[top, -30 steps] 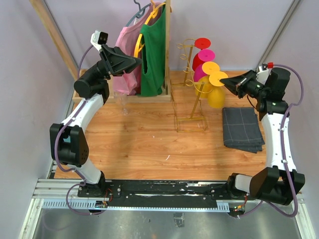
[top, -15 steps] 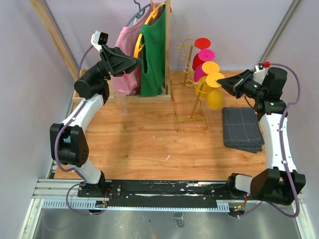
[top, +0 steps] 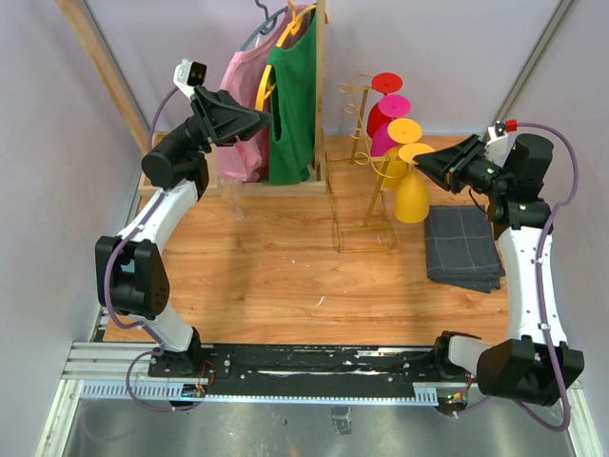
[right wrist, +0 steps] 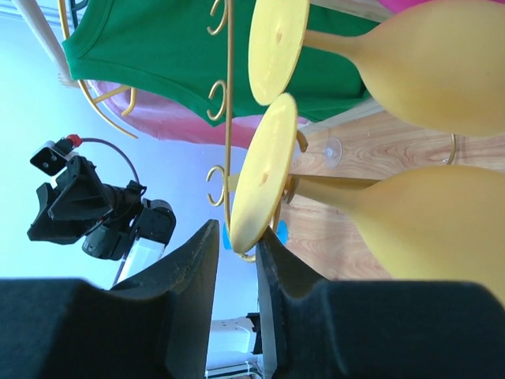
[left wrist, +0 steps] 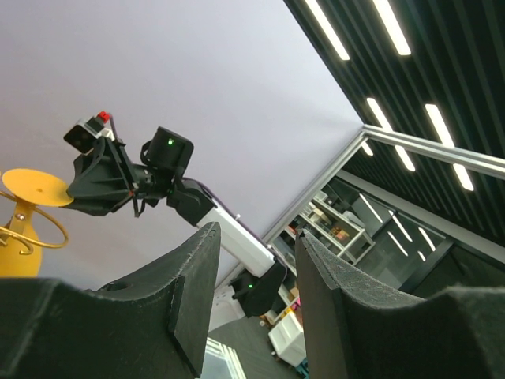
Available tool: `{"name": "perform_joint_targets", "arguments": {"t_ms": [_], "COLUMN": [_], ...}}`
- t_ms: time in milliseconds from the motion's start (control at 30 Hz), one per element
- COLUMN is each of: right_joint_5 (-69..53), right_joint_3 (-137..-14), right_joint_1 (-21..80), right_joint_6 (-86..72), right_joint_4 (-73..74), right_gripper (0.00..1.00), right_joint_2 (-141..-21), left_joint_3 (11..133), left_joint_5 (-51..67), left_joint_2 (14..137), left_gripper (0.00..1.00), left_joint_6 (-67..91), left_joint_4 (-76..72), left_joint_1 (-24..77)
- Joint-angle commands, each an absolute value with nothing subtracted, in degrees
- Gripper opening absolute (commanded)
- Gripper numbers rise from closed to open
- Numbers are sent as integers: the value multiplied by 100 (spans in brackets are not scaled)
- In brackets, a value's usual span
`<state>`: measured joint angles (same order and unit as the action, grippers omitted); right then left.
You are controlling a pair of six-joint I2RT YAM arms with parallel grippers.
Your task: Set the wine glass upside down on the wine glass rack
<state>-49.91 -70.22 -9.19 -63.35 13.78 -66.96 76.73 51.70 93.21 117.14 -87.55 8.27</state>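
The gold wire wine glass rack [top: 364, 235] stands mid-table, and its post shows in the right wrist view [right wrist: 227, 103]. Red, magenta and yellow glasses hang upside down on it. The nearest yellow wine glass [top: 412, 198] hangs bowl down, its stem in a curled hook. In the right wrist view [right wrist: 410, 217] the rim of its round foot [right wrist: 260, 170] lies between my right gripper's fingers. My right gripper [top: 423, 164] [right wrist: 237, 233] is slightly open, with a gap beside the foot. My left gripper [top: 265, 118] [left wrist: 256, 237] is open, empty and held high by the clothes.
A wooden clothes rack [top: 322, 86] with pink and green shirts stands at the back left. A folded grey cloth [top: 463, 246] lies at the right under my right arm. A clear glass [top: 235, 195] stands near the clothes rack's base.
My right gripper has shifted slightly and the yellow glass has dropped a little, its bowl now hanging lower on the rack. The left arm has not moved.
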Motion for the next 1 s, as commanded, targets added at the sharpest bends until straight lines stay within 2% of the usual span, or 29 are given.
{"name": "perform_joint_targets", "arguments": {"t_ms": [0,633,700,833,967], "right_joint_5": [-5196,-5353,-5401,-5435,-5372], "right_joint_3": [-6880,-6664,-6681,-6669,-6648], "right_joint_1": [-791,-782,-776,-781,-782], "right_joint_6": [-6197,-6107,-6101,-5944,-5701], "right_joint_4": [1420,1441,1482,1837,2269], "right_gripper": [27,28,30,42,42], "right_joint_2": [-6426,-6356,-6287,-6011,-5686], "left_joint_3": [7632,7556,7565,7584,7565], "left_joint_5": [5231,5230,5258,5296,5307], "left_joint_2": [9156,9171,9152,9133,9136], "left_gripper": [48,48,48,48,48], "left_joint_6": [11605,11629,11593,11565,11516], "left_joint_4": [-9799,-9872,-9835,-9767,-9730], "left_joint_1": [769,773,773,773,773]}}
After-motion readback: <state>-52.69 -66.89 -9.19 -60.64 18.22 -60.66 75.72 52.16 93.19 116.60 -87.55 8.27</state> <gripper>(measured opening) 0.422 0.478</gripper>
